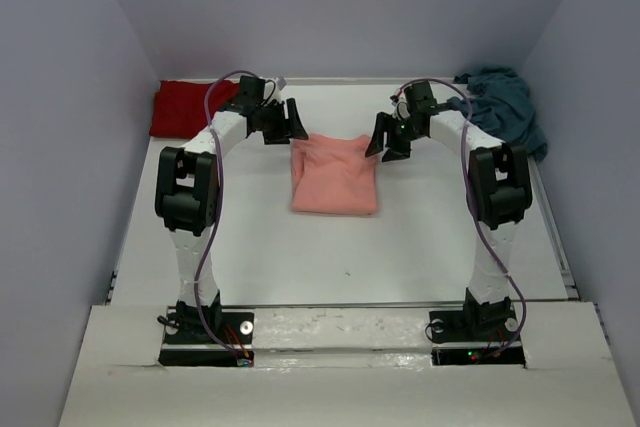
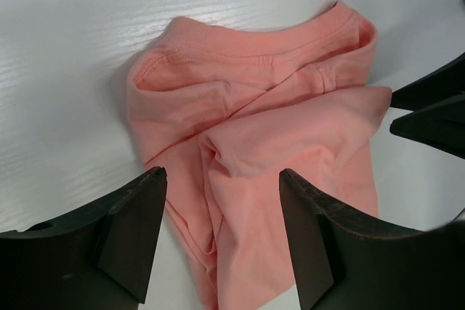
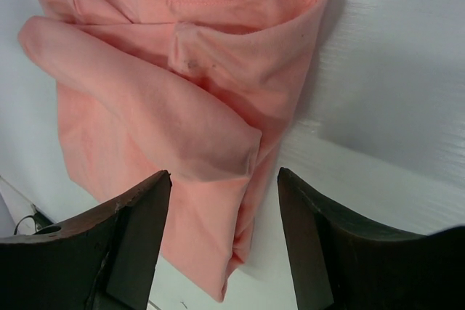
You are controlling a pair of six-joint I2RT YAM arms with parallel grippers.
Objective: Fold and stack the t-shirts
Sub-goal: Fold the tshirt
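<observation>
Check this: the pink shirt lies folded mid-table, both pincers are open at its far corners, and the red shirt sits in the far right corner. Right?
No. The top external view shows the red shirt in the far left corner; the teal shirt fills the far right. The rest stands: pink shirt folded mid-table, left pincer and right pincer open at its far corners.

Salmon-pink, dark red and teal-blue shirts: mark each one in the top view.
salmon-pink shirt (image 1: 335,182): top external view, centre of the folded panel.
dark red shirt (image 1: 180,107): top external view, middle of the bundle.
teal-blue shirt (image 1: 510,107): top external view, middle of the crumpled heap.
</observation>
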